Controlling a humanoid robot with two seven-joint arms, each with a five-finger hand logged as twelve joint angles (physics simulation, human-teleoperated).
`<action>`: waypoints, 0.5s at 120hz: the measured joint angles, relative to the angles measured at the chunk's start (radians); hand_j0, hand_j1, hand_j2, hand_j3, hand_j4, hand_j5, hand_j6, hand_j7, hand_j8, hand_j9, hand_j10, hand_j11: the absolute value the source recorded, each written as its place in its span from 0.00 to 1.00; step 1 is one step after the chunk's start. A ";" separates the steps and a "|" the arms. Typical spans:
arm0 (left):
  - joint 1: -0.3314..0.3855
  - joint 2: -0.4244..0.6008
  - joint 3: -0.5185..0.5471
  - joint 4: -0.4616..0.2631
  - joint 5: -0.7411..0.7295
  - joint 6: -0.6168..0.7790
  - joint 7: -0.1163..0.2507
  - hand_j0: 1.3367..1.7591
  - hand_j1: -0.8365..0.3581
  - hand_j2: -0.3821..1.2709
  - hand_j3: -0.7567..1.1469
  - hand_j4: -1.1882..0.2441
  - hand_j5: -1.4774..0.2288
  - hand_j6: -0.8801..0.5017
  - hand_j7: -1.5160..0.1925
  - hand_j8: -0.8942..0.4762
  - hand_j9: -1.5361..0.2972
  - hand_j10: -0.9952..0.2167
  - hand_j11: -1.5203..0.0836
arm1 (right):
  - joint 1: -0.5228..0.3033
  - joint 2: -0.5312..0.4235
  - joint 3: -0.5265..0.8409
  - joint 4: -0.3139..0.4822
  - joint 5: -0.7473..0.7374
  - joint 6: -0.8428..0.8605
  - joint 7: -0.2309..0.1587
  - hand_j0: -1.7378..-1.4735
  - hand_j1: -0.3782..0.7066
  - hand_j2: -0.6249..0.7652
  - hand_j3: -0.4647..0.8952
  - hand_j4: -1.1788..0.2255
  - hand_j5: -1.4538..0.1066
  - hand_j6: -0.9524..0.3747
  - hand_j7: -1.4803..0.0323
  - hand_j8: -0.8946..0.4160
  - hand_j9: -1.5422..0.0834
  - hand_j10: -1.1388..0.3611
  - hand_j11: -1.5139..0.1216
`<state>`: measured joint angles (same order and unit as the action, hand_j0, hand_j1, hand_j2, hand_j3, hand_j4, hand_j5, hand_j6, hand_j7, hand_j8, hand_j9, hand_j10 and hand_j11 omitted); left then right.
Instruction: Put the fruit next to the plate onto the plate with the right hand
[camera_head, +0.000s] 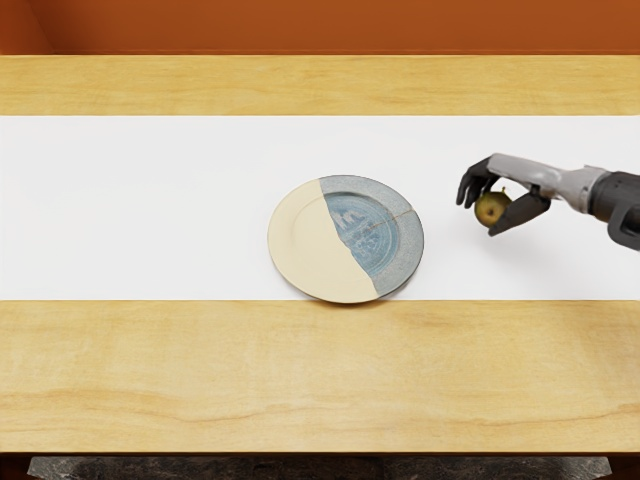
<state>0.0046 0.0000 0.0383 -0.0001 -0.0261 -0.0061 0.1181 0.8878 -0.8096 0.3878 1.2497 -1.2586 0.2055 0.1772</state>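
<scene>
Wooden table (300, 380) lay closest to you, a white strip (150, 200) crossing its middle. On that strip sat the plate (345, 238), half cream, half blue-grey. Your right hand (507, 188), reaching in from the right edge, had fingers and thumb closed around the yellow-green fruit (491, 208), which was to the plate's right and apart from it.

Right of the plate (300, 240), a strip of bare white runner (150, 200) separates it from the right robot hand (510, 180), which is curled around the fruit (491, 208). The path leftward along this strip is open. The plate sits low and flat, its face bare, and its rim is the only step on the way. The table (300, 370) wood is open in front and behind.
</scene>
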 joint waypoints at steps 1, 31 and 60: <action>0.000 0.000 0.000 0.000 0.000 0.000 0.000 0.76 0.99 0.23 0.40 0.83 0.87 0.64 0.89 0.65 0.84 0.82 0.95 | 0.001 0.000 0.000 0.000 0.001 0.000 0.000 0.31 0.57 0.59 0.34 0.39 0.41 0.25 0.44 0.32 0.45 0.51 0.44; 0.000 0.000 0.000 0.000 0.000 0.000 0.000 0.76 0.99 0.23 0.40 0.83 0.87 0.64 0.89 0.65 0.84 0.82 0.95 | 0.016 0.005 0.001 0.012 0.019 0.005 0.000 0.31 0.56 0.59 0.34 0.40 0.42 0.25 0.45 0.32 0.45 0.50 0.44; 0.000 0.000 0.000 0.000 0.000 0.000 0.000 0.76 0.99 0.23 0.40 0.83 0.87 0.64 0.89 0.65 0.84 0.82 0.95 | 0.032 0.052 0.001 0.014 0.026 0.011 -0.005 0.31 0.56 0.56 0.34 0.41 0.43 0.26 0.46 0.33 0.46 0.50 0.45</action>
<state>0.0046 0.0000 0.0383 -0.0001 -0.0261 -0.0061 0.1181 0.9201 -0.7580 0.3886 1.2633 -1.2323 0.2165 0.1724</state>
